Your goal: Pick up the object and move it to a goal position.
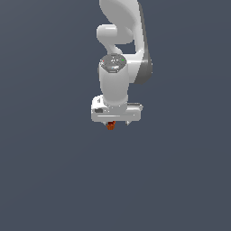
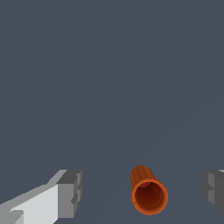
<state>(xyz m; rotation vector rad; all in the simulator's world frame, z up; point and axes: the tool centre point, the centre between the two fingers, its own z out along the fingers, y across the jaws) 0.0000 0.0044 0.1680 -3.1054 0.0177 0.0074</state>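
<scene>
Orange-red cup (image 2: 148,197) close under my wrist camera, open mouth facing it, sitting between my gripper's (image 2: 142,192) spread grey fingertips (image 2: 70,192), touching neither, white arm (image 1: 118,67) hanging straight down over plain dark ground (image 1: 54,180).

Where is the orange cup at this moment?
In the wrist view the cup lies between the two open fingers of the pincer, touching neither. In the exterior view it shows just under the pincer.

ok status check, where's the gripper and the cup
Gripper open, fingers either side of the orange cup. Cup not gripped, gaps on both sides. Nothing else in view.
</scene>
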